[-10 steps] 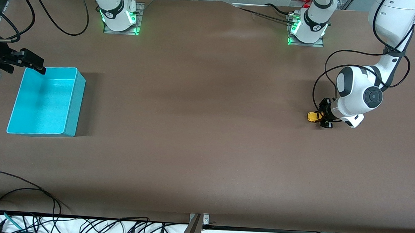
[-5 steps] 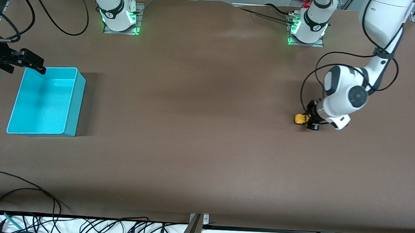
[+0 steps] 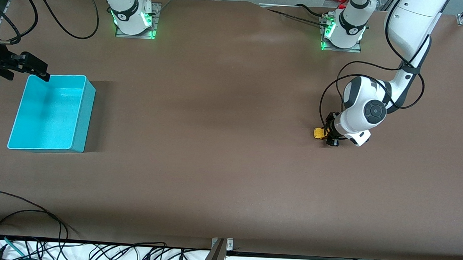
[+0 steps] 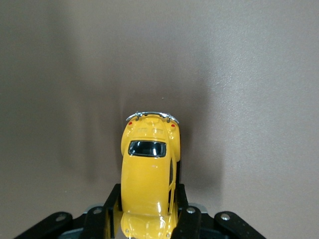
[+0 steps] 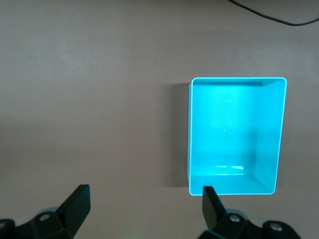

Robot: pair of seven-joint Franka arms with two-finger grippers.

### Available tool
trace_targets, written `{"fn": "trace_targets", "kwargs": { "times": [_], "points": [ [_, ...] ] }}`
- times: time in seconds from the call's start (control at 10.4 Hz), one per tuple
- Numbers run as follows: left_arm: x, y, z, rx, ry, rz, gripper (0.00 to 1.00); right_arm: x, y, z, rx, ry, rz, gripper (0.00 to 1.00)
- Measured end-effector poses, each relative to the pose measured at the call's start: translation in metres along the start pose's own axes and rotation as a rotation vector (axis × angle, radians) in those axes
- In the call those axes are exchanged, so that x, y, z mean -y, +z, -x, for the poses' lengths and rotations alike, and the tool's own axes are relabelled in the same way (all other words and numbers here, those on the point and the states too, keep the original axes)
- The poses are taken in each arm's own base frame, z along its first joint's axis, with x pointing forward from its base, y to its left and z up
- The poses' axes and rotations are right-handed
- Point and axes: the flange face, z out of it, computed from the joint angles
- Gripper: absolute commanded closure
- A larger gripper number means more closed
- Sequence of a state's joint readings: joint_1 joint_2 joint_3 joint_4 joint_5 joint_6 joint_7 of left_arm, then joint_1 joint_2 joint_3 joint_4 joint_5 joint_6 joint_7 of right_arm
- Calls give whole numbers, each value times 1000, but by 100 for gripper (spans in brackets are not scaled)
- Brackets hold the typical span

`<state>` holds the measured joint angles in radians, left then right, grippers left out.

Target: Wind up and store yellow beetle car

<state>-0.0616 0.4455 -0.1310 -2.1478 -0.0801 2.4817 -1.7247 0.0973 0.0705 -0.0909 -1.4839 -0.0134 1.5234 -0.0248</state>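
The left gripper (image 3: 330, 136) is clamped tight on the car (image 3: 319, 133), fingers (image 4: 110, 209) squeezing both sides of its yellow body low at the table (image 3: 223, 145), toward the left arm's end, and I can't really tell whether the wheels touch the brown surface. In the left wrist view the car (image 4: 148, 177) sticks straight out from the jaws, dark window up. The right gripper (image 3: 35, 68) is wide open with nothing in it, waiting above the bin (image 3: 50, 112) edge at the right arm's end, well apart from the car.
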Motion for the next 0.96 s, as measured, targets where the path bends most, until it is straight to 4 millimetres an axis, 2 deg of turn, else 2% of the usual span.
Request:
{"fn": "trace_targets", "kwargs": {
  "times": [0.19,0.38,0.96],
  "points": [
    [-1,0,-2,-1,-5,-3,100,0,0,0,0,-1,0,0],
    [-3,-1,-13,-3,-21,-7,100,1,0,0,0,-1,0,0],
    [-10,-7,-88,-25,-15,-19,100,2,0,1,2,-3,0,0]
  ]
}}
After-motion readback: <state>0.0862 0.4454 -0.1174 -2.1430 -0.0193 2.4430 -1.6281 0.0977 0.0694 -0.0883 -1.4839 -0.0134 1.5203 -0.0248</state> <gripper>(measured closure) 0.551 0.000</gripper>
